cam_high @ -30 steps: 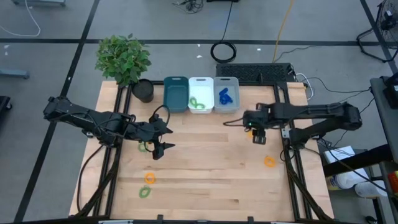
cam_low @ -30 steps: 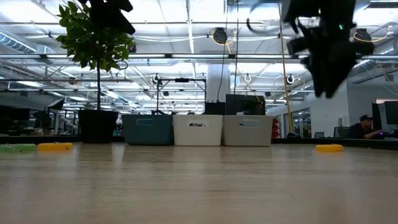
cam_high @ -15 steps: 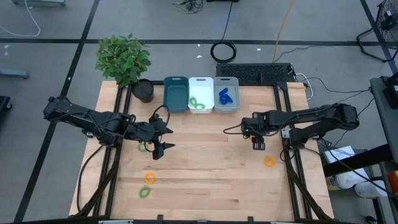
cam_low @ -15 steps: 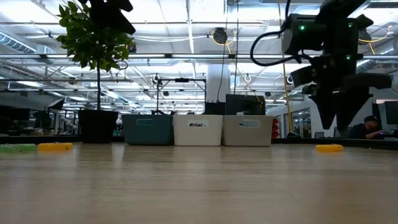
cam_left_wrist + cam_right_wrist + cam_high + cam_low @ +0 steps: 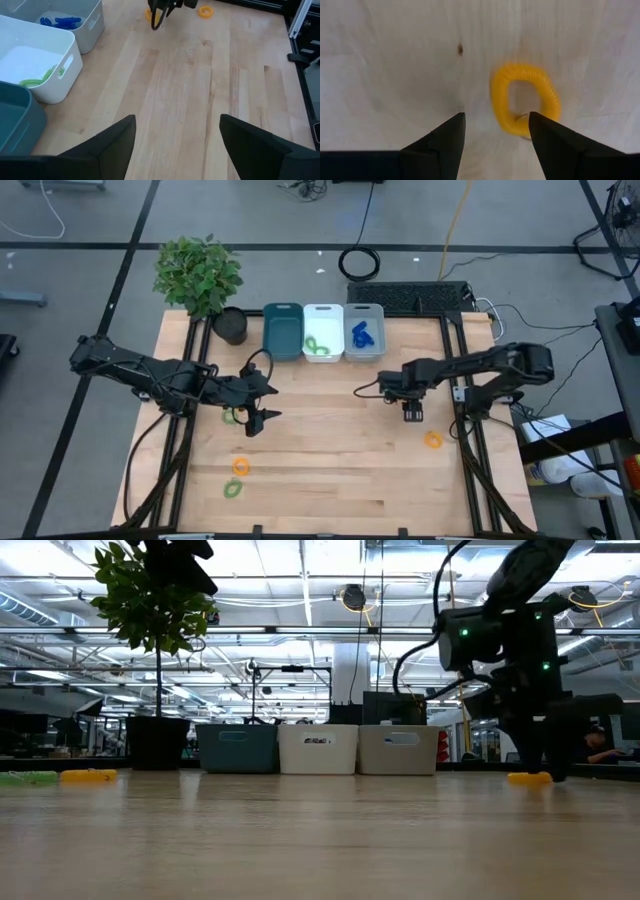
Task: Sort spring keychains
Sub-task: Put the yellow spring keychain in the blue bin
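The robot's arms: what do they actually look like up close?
Both are dark, slim, jointed arms with black cables looping alongside. The left gripper and right gripper each end in two dark, wedge-shaped fingers. Small green lights glow on the right arm's wrist in the low view.

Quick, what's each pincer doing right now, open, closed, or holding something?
Left pincer: open, empty, hovering over the table near a green keychain.
Right pincer: open, empty, lowered over an orange keychain.

Bare wooden table (image 5: 330, 450) between the arms lies unobstructed (three bins (image 5: 323, 332) line its far edge).
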